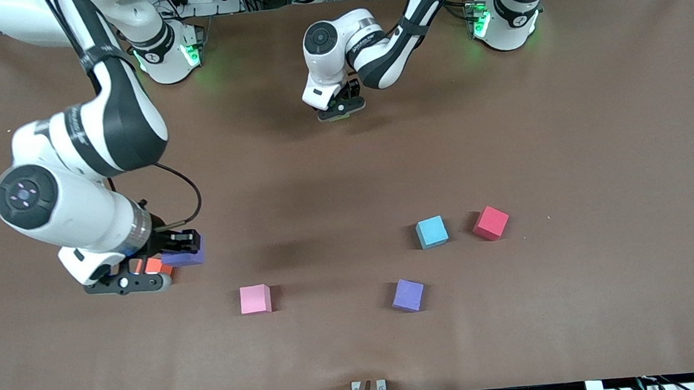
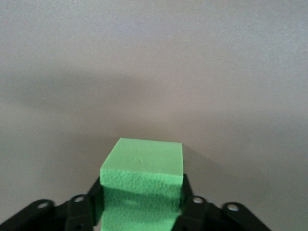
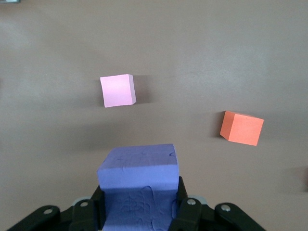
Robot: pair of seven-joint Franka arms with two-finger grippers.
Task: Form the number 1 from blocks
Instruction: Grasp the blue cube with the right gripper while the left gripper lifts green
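Observation:
My right gripper (image 1: 183, 252) is shut on a purple block (image 1: 188, 257) toward the right arm's end of the table. Both show in the right wrist view as well: the gripper (image 3: 139, 195) and the purple block (image 3: 139, 173). An orange block (image 1: 157, 267) lies on the table beside it, partly hidden by the hand, and shows whole in the right wrist view (image 3: 241, 128). My left gripper (image 1: 341, 111) is over the table's middle near the bases, closing on a green block (image 2: 143, 183). A pink block (image 1: 255, 299), a second purple block (image 1: 408, 295), a light blue block (image 1: 432, 232) and a red block (image 1: 491, 222) lie loose on the table.
The brown table (image 1: 599, 135) carries nothing besides the blocks. A small metal bracket (image 1: 368, 389) sits at the table edge nearest the front camera. The pink block (image 3: 118, 90) is also in the right wrist view.

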